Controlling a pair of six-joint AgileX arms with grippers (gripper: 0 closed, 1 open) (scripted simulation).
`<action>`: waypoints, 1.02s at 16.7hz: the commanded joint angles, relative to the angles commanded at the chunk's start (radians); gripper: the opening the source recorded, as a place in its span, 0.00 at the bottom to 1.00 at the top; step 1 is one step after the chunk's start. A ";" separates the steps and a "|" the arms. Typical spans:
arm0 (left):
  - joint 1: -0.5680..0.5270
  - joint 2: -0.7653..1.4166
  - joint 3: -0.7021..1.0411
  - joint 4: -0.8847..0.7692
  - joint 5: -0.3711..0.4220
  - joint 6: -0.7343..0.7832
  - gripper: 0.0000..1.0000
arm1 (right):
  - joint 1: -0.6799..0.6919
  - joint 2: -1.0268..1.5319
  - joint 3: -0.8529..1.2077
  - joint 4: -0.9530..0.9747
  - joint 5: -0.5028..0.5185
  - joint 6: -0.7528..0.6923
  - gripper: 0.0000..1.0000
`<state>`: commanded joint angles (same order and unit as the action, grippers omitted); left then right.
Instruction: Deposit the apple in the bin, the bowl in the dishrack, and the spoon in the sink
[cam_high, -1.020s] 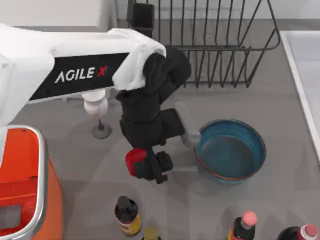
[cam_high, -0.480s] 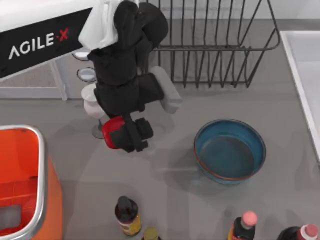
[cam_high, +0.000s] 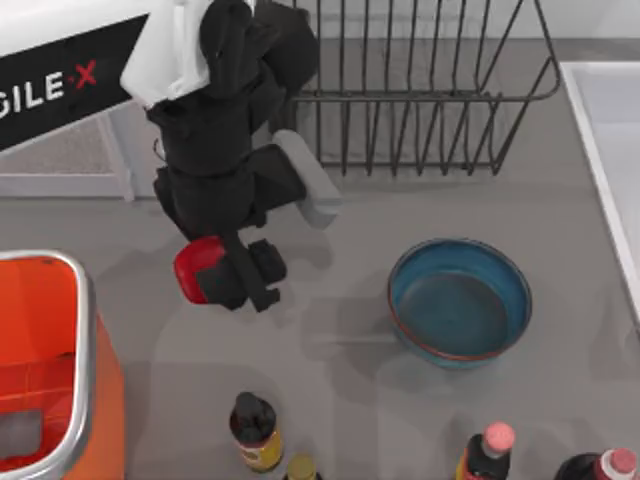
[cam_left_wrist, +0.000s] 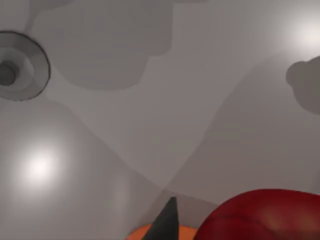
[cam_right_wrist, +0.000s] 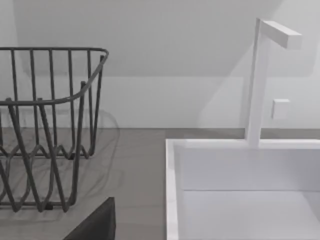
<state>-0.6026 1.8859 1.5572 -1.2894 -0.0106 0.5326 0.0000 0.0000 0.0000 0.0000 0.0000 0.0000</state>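
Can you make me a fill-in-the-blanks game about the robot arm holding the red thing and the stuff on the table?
1. The left gripper holds the small glossy red ____ in its fingers.
2. The wide round teal-blue bowl sits on the grey ____, not in the dark wire dishrack.
3. The big box-shaped bin with the silver rim is coloured ____.
4. The pale white sink has a tall white ____ behind it.

Missing words: apple; table; orange; tap
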 joint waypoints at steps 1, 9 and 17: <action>0.005 -0.036 -0.023 -0.015 -0.022 -0.049 0.00 | 0.000 0.000 0.000 0.000 0.000 0.000 1.00; 0.146 -0.303 -0.209 -0.131 -0.165 -0.607 0.00 | 0.000 0.000 0.000 0.000 0.000 0.000 1.00; 0.271 -0.399 -0.308 -0.206 -0.223 -0.865 0.00 | 0.000 0.000 0.000 0.000 0.000 0.000 1.00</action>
<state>-0.3315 1.4869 1.2488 -1.4959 -0.2332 -0.3323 0.0000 0.0000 0.0000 0.0000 0.0000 0.0000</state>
